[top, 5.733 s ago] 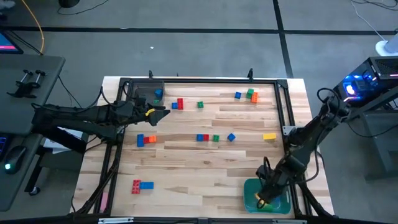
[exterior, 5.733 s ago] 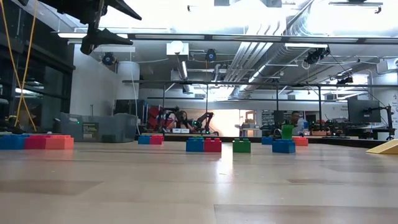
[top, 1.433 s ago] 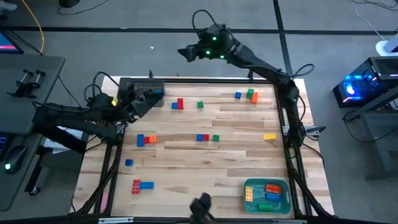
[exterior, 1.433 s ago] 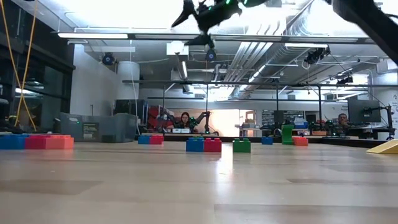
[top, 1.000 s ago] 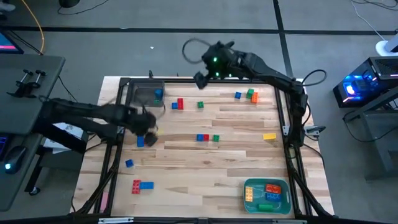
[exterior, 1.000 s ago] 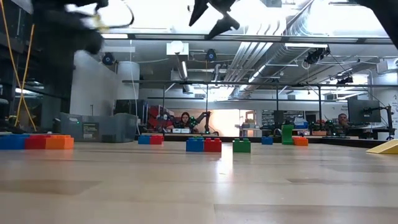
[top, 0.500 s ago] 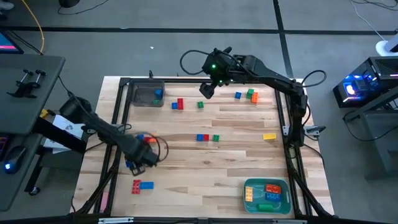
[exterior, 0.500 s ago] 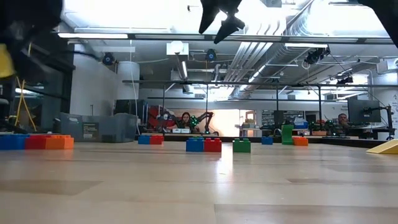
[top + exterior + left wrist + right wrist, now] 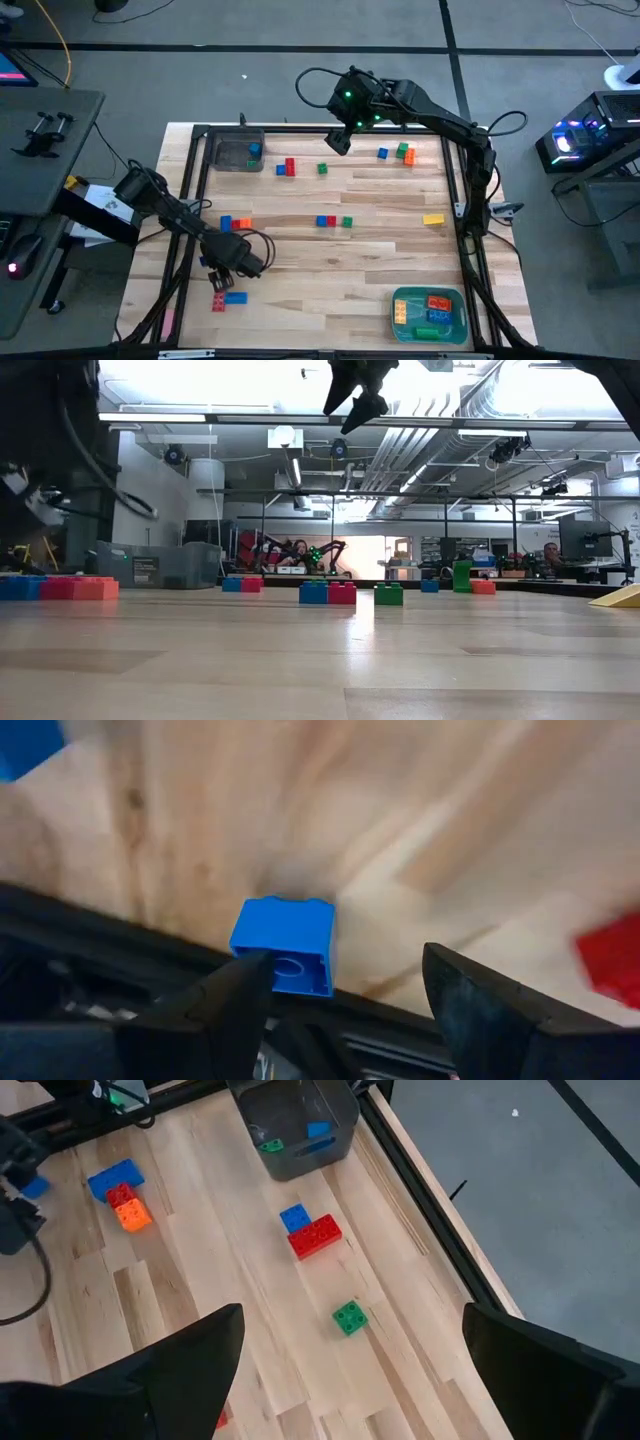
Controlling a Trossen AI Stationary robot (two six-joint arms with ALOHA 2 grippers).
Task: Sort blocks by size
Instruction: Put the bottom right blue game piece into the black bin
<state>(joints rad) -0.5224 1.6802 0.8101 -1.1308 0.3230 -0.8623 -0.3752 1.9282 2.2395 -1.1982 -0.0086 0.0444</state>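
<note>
Blocks sorted: we found a few plastic studded bricks already in the teal bin (image 9: pixel 430 313) at the near right corner, and a blue and a green piece in the grey bin (image 9: pixel 300 1125) at the far left corner.
Blocks outstanding: we judged most of the work unfinished; a small blue cube brick (image 9: pixel 283 944), a red long brick (image 9: pixel 315 1236), a green cube brick (image 9: pixel 349 1317) and several others lay loose on the wooden table (image 9: pixel 330 260).
Left gripper (image 9: pixel 345 985): low at the near left, fingers parted beside the blue cube, nothing gripped.
Right gripper (image 9: pixel 338 141): raised over the far edge, fingers spread wide, empty.
</note>
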